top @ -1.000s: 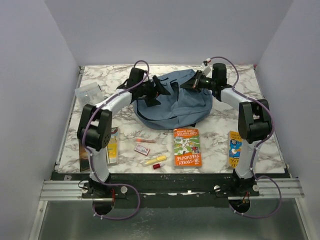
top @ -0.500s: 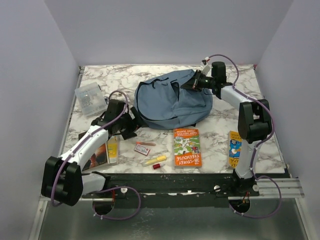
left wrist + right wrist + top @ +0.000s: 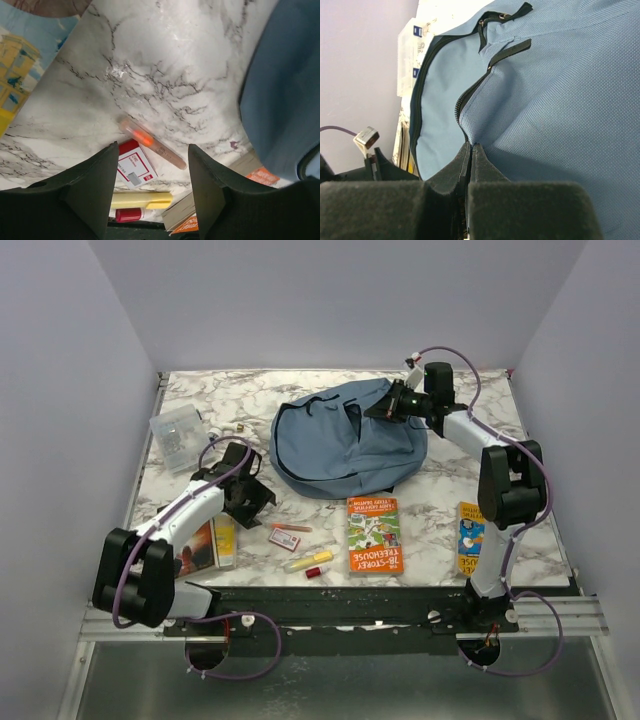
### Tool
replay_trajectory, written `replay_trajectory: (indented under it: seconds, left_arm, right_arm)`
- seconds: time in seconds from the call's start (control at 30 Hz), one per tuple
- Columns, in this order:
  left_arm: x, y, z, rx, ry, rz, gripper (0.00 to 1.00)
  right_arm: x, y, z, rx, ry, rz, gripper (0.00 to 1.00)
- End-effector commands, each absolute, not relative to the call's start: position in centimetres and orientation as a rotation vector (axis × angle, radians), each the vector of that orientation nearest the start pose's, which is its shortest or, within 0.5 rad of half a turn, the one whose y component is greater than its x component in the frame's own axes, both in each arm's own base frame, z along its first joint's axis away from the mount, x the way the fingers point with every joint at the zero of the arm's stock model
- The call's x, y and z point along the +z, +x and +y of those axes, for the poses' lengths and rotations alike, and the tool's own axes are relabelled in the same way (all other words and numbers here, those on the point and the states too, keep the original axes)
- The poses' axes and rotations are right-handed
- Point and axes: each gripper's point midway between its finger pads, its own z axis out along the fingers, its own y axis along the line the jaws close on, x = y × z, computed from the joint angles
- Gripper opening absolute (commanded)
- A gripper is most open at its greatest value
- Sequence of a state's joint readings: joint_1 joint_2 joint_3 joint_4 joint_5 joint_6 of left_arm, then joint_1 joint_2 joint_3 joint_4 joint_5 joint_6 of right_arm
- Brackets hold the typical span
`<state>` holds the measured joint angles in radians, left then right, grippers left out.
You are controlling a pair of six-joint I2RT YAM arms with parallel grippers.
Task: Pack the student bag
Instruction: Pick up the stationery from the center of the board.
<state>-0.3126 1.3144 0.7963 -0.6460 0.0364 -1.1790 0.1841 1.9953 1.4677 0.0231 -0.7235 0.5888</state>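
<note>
Orange book (image 3: 374, 534), cover title "STOREY TREEHOUSE", upside down, other print too small to read

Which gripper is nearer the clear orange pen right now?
Left. The left gripper hovers right by the pen, fingers apart. The right gripper is well away from it, shut on the fabric near the middle of the student bag.

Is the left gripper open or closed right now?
Open. In the left wrist view the left gripper has its fingers standing apart and empty, with the orange pen visible in the gap.
</note>
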Motion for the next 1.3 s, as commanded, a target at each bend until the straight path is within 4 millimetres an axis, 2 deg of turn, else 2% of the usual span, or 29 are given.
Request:
replay_trajectory:
  seconds: [0.0,0.2,0.4,0.87,1.27]
  left_arm:
    - [4.5,24.1,-12.5,-0.305,-1.433,2.601,0.59]
    - [2.9,23.8,-13.1,-0.273,-1.513,2.654,0.58]
    - [1.9,23.7,-12.7,-0.21,-1.563,2.642,0.51]
    - [1.4,24.4,-13.4,-0.206,-1.618,2.658,0.4]
    - [0.9,24.4,-14.3,-0.2,-1.676,2.663,0.38]
  right_arm:
    - [18.9,48.6,22.2,1.175,-0.073,2.099,0.01]
    - [19.0,48.5,22.2,1.169,-0.077,2.097,0.01]
    - [19.0,48.5,22.2,1.166,-0.077,2.092,0.0]
    - [19.5,48.4,22.0,1.153,-0.084,2.081,0.01]
    - [20.0,48.4,21.8,1.137,-0.091,2.068,0.01]
